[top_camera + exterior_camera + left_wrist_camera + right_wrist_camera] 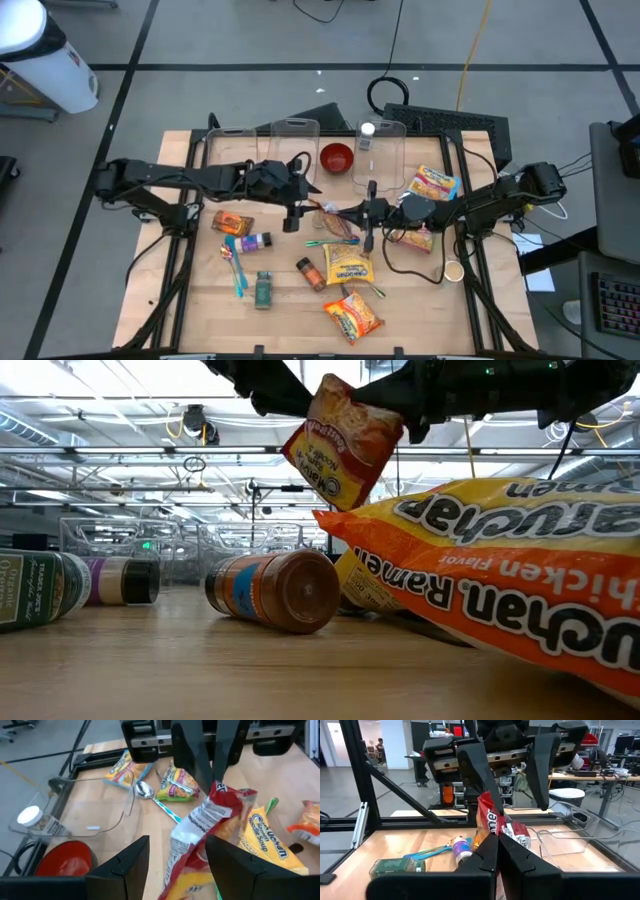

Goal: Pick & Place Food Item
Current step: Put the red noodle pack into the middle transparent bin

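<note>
A red instant-noodle packet [340,442] hangs in the air above the middle of the table [200,300]. My right gripper [499,851], reaching in from the table's right, is shut on it. My left gripper [176,862] comes from the table's left and is open. Its two fingers [479,770] stand on either side of the packet's other end [192,845]. Whether they touch it I cannot tell. In the high view the packet [331,221] shows between the two grippers. My right gripper pinches the packet's upper end [223,791] between its two shut fingers [200,755]. The fingers come roughly level from the table's right. The packet is lifted clear of the table and hangs tilted below them, its lower end toward my left gripper.
Under the grippers lie a yellow soup packet [347,268], an orange ramen packet [352,315], spice jars [310,273] and a blue spoon [237,268]. A red bowl [337,157] and clear containers [290,140] stand at the back. More packets [433,183] lie at the right.
</note>
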`<action>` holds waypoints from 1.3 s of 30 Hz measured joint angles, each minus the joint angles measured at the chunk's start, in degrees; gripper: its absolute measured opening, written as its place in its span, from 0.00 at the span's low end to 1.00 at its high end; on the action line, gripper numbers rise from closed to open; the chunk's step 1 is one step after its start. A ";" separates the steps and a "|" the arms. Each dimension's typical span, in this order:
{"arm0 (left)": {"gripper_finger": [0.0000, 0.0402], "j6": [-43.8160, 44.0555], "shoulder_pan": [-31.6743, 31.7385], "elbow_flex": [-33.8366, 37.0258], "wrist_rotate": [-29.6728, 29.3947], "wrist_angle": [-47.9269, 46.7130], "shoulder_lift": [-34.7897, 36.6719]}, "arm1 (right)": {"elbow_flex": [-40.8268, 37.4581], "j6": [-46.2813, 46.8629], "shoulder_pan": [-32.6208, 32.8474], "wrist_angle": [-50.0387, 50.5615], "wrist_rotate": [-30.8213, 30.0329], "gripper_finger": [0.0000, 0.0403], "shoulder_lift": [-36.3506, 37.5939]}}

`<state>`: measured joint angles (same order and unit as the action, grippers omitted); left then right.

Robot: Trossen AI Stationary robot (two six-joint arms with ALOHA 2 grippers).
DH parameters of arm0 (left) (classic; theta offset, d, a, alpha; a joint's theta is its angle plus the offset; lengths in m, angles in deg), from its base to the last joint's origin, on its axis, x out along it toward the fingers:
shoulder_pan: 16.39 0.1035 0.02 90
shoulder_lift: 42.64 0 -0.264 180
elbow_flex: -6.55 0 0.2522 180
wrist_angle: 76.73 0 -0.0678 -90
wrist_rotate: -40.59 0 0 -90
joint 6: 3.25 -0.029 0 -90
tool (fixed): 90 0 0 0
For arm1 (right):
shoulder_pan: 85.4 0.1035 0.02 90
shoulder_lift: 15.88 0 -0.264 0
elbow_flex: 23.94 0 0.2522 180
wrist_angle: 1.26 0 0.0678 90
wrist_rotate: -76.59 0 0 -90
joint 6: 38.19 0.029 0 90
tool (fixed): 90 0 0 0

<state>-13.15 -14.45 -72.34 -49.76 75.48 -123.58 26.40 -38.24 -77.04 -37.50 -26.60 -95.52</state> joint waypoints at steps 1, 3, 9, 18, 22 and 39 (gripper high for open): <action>0.50 0.05 0.15 0.00 0.68 -0.37 -0.10 | 0.00 0.00 0.00 0.00 0.01 0.00 0.00; 0.50 0.12 0.63 0.02 1.90 -0.51 -0.25 | 0.00 -0.02 0.00 -0.05 0.33 0.00 0.00; 0.50 0.34 1.76 0.02 3.40 -0.53 -1.35 | 0.00 0.00 -0.02 -1.35 3.02 0.00 0.00; 0.50 1.10 2.99 0.02 9.72 -0.61 -2.76 | 0.00 0.00 -0.02 -1.28 3.04 0.00 -0.02; 0.50 0.93 2.97 0.02 11.38 -0.60 -3.13 | 0.00 0.02 -0.02 -1.58 4.28 0.00 -0.02; 0.03 0.84 2.97 0.02 11.03 0.95 -3.11 | 0.00 -0.01 -0.02 -1.86 4.52 0.00 -0.02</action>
<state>-12.31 -11.48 -72.32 -38.73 76.43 -126.69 26.40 -38.25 -77.06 -39.36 -22.08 -95.54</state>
